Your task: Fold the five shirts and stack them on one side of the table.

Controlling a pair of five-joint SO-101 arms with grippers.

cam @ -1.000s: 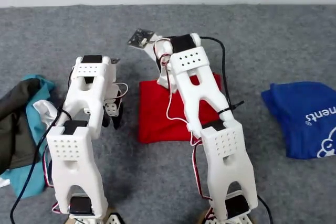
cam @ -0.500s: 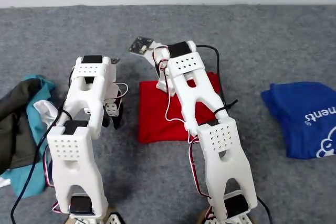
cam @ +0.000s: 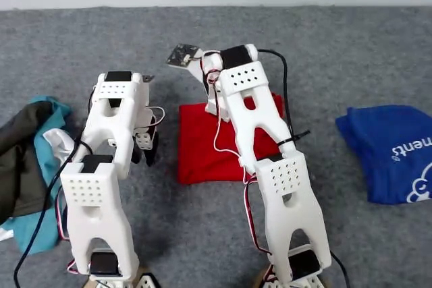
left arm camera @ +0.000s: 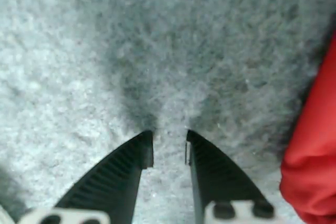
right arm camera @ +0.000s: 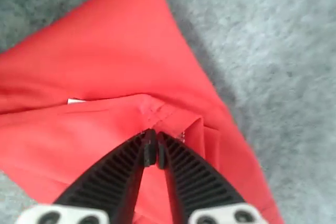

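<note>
Red shirt (cam: 199,146): folded to a rough rectangle; centre of the high view; partly covered by the right arm (cam: 260,119).
Left gripper (left arm camera: 169,150): fingers parted by a narrow gap, nothing between them; over bare grey carpet (cam: 351,52), near the red shirt's edge.
Right gripper (right arm camera: 152,149): fingertips pressed together at a raised hem fold of the red shirt (cloth caught between them: cannot tell).
Blue shirt (cam: 388,156): right edge of the high view; folded to a rough rectangle; well apart from the red shirt.
Garment pile (cam: 27,166): dark and teal cloth heaped at the left edge; beside the left arm (cam: 111,126).
</note>
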